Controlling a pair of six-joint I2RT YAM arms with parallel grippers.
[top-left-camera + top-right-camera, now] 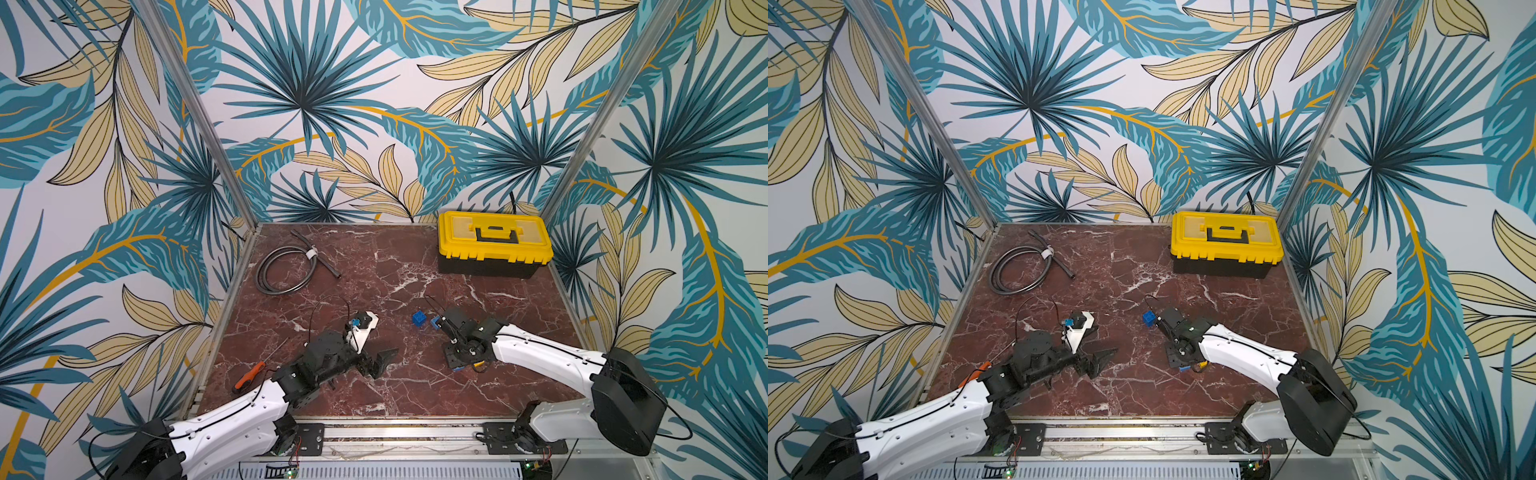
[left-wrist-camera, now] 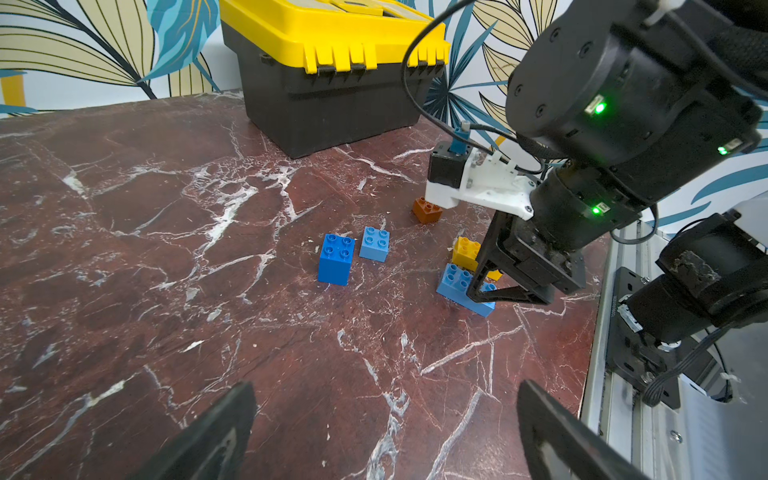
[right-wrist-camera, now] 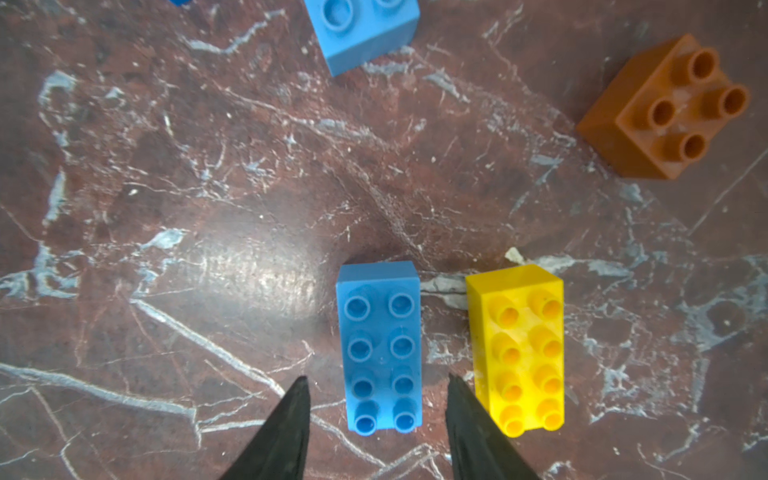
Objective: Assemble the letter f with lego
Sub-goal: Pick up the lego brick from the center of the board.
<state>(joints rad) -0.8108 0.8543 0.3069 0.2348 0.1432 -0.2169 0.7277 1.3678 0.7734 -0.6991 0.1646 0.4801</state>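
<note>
While both arms reach in from the lower edge of both top views, the stock lies as follows on the red marble table [image 1: 374, 266].

Lego bricks [image 1: 419, 319]: five, all loose, studs up, none joined to another. They are grouped right of centre in both top views, beside and under the right wrist.
- Long blue brick [image 3: 380, 345]: lies between the fingers of the right gripper [image 3: 378, 380]. The jaws are parted with a gap on each side of the brick, and nothing is clasped.
- Long yellow brick [image 3: 521, 345]: parallel to the long blue brick, just beside it and not touching.
- Orange brick [image 3: 665, 112]: opaque, four studs, set apart from that pair.
- Light blue square brick [image 2: 375, 244]: near the dark blue one, not touching.
- Dark blue square brick [image 2: 336, 257]: the taller of the two squares.

Left gripper [image 2: 386, 384]: jaws spread wide and empty, low over bare table. It sits left of centre in both top views, well apart from the bricks.

Sundries:
- Yellow toolbox [image 1: 494, 245]: lid down, upper right of the table.
- Coiled grey hose [image 1: 286, 270]: upper left of the table.
- Orange-handled screwdriver [image 1: 249, 376]: at the table's lower left edge.
</note>
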